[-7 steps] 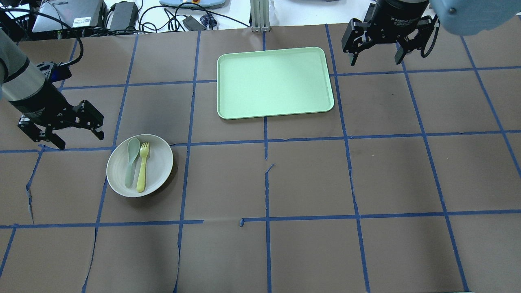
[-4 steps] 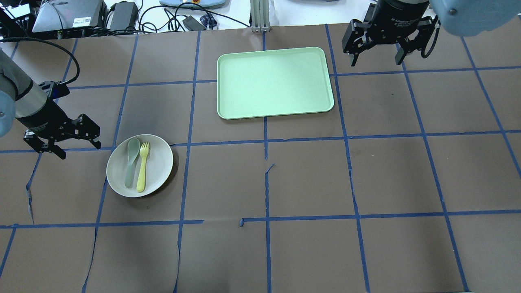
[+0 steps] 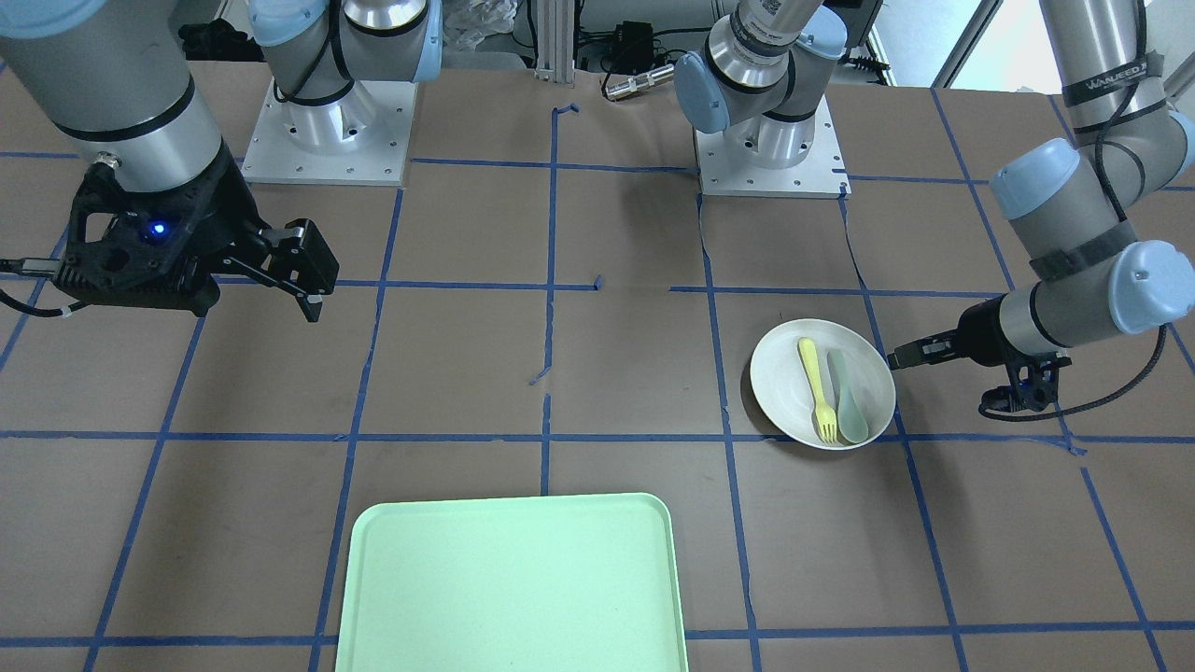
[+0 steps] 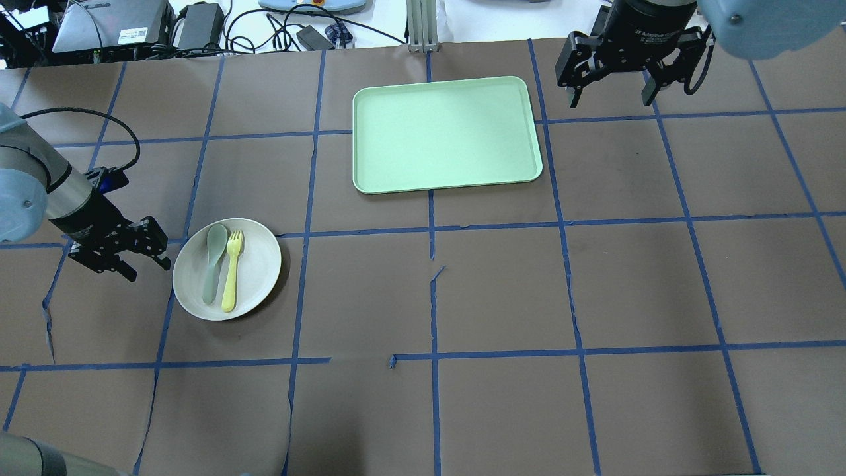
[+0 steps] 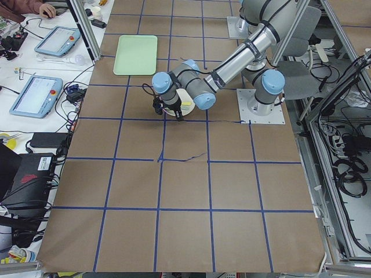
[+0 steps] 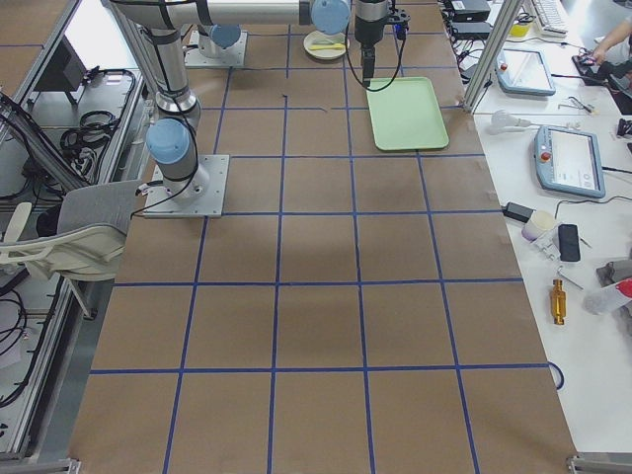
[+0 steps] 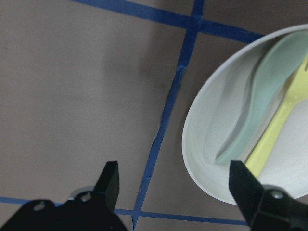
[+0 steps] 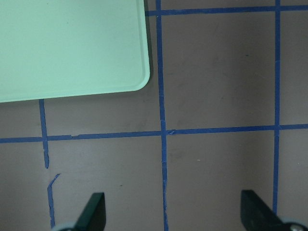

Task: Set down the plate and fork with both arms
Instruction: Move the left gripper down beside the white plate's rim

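The off-white plate point(image 4: 259, 264) sits on the left half of the table. The yellow fork point(image 4: 231, 271) lies in it, beside a grey-green spoon point(image 4: 213, 261). The plate point(image 3: 780, 373), fork point(image 3: 816, 387) and spoon point(image 3: 848, 406) also show in the front view. My left gripper point(image 4: 147, 270) is open and empty, low, just left of the plate's rim. In the left wrist view the plate point(image 7: 211, 144) and fork point(image 7: 279, 139) lie under the right side of the open left gripper point(image 7: 173, 173). My right gripper point(image 4: 609, 100) is open and empty, high at the far right, also seen in its wrist view point(image 8: 173, 202).
A mint-green tray point(image 4: 446, 132) lies at the far middle of the table, also in the front view point(image 3: 513, 588) and the right wrist view point(image 8: 72, 43). Blue tape lines grid the brown table cover. Cables and devices lie beyond the far edge.
My left gripper has moved nearer and to the right, ending close to the plate's left rim. The right gripper, plate, fork and spoon have not moved.
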`<state>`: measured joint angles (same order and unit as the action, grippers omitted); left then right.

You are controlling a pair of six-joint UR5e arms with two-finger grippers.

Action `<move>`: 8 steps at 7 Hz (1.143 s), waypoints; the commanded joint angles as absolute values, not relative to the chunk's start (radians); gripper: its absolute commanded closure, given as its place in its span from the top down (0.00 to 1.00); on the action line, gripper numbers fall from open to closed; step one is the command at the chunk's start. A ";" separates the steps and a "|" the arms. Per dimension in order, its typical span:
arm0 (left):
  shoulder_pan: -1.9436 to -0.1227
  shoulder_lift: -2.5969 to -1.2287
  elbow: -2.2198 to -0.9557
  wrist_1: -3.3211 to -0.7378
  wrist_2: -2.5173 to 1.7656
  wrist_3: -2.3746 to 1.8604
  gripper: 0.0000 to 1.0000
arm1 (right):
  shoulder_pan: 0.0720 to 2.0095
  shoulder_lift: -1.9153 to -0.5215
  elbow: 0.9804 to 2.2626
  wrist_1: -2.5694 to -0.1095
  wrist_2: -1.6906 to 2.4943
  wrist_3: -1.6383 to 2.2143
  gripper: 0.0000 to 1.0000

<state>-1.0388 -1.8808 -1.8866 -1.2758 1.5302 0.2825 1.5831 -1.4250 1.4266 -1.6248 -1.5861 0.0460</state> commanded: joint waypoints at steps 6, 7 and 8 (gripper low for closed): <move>-1.037 -1.967 -1.911 -1.242 1.434 0.272 0.13 | 1.583 -1.424 1.428 -1.626 -1.586 0.046 1.00; -1.037 -1.967 -1.911 -1.249 1.433 0.268 0.00 | 1.583 -1.424 1.428 -1.626 -1.585 0.046 1.00; -1.037 -1.967 -1.908 -1.247 1.433 0.268 0.00 | 1.583 -1.424 1.428 -1.626 -1.585 0.046 1.00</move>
